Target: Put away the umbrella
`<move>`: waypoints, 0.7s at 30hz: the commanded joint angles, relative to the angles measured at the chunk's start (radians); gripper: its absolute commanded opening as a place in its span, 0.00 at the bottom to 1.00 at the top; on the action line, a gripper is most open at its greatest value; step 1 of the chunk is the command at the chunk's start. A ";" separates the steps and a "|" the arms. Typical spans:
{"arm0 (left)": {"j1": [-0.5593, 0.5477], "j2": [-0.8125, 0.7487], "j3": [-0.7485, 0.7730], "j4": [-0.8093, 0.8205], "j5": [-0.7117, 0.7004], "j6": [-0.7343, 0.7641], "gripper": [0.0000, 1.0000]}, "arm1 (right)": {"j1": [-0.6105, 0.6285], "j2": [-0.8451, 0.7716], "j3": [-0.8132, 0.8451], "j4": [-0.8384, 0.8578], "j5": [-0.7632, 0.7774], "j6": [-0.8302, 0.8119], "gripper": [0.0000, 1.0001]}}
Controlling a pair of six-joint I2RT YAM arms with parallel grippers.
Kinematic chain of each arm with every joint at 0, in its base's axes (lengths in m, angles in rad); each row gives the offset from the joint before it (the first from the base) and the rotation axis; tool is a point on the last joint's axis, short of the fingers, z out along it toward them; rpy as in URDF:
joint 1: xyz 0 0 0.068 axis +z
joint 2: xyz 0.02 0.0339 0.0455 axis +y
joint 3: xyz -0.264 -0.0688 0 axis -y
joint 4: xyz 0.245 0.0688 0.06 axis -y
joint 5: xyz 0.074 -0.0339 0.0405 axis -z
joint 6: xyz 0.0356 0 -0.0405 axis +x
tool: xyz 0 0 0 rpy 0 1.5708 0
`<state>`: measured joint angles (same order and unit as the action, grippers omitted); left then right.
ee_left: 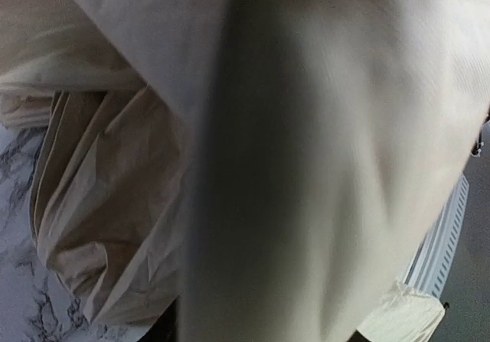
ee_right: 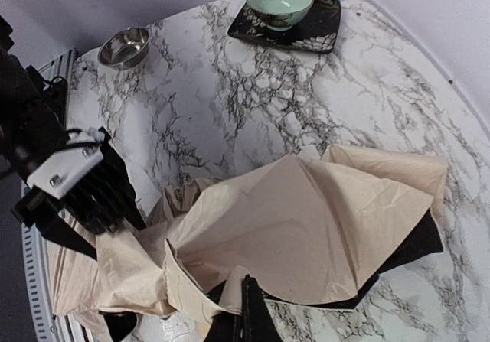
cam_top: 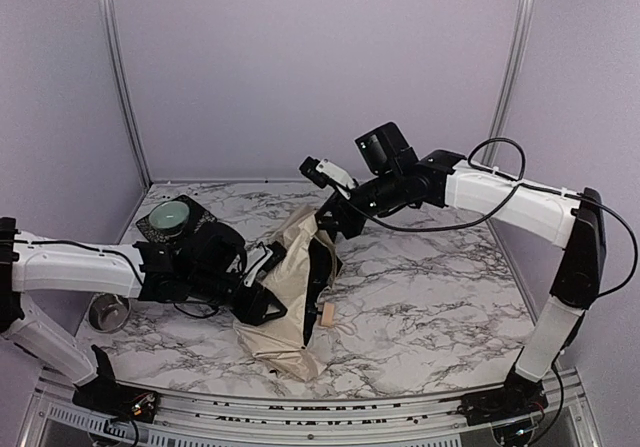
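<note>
1. Lavender panel walls (cam_top: 320, 67) close in a white marble-patterned worktop (cam_top: 430, 287). At its middle lies the compact umbrella of cream-beige fabric (cam_top: 290, 312), its canopy loose and crumpled, not rolled.
2. The right claw (ee_right: 246, 313) has its fingers pressed together on a raised fold at the far end of the canopy, and the cloth hangs from it in a peak.
3. The left claw (cam_top: 258, 295) is pushed into the fabric at the umbrella's left flank. Its own camera shows only blurred cloth, so I cannot tell whether the part-open claw is gripping anything.
4. The step in hand looks like gathering the slack canopy around the thin black shaft (cam_top: 320, 272), which is early work, with the folding not yet done.
5. The next move probably calls for the left claw to take a sure hold low on the bundle while the right one draws the cloth taut and lays it inward (a loose pinch could let the fold slip).
6. The long axis runs from the far side toward the arm bases, leaning slightly. The small pale tan knob handle (cam_top: 326, 314) points to the right, and the lifted canopy end points away.
</note>
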<state>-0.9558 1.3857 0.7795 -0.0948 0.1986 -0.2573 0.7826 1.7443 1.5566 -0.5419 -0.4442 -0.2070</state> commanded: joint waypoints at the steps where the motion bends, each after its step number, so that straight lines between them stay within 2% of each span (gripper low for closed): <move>1: 0.014 0.182 0.172 0.010 -0.040 0.079 0.47 | 0.010 -0.025 0.162 -0.232 0.161 0.010 0.00; 7: 0.125 0.379 0.373 0.018 -0.102 0.075 0.43 | 0.020 -0.014 0.316 -0.400 0.280 0.031 0.00; 11: 0.181 0.473 0.502 0.061 -0.088 0.107 0.41 | 0.020 0.001 0.413 -0.470 0.313 0.029 0.00; 16: 0.215 0.538 0.625 0.101 -0.058 0.147 0.41 | 0.065 0.000 0.436 -0.464 0.206 0.044 0.00; 19: 0.229 0.534 0.606 0.147 -0.056 0.147 0.43 | 0.183 -0.005 0.354 -0.411 0.091 0.025 0.00; 21: 0.237 0.515 0.563 0.179 -0.053 0.162 0.48 | 0.261 -0.017 0.245 -0.337 0.017 0.028 0.00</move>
<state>-0.7341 1.9118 1.3819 0.0116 0.1349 -0.1299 0.8982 1.7447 1.9198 -0.9585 -0.2478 -0.1810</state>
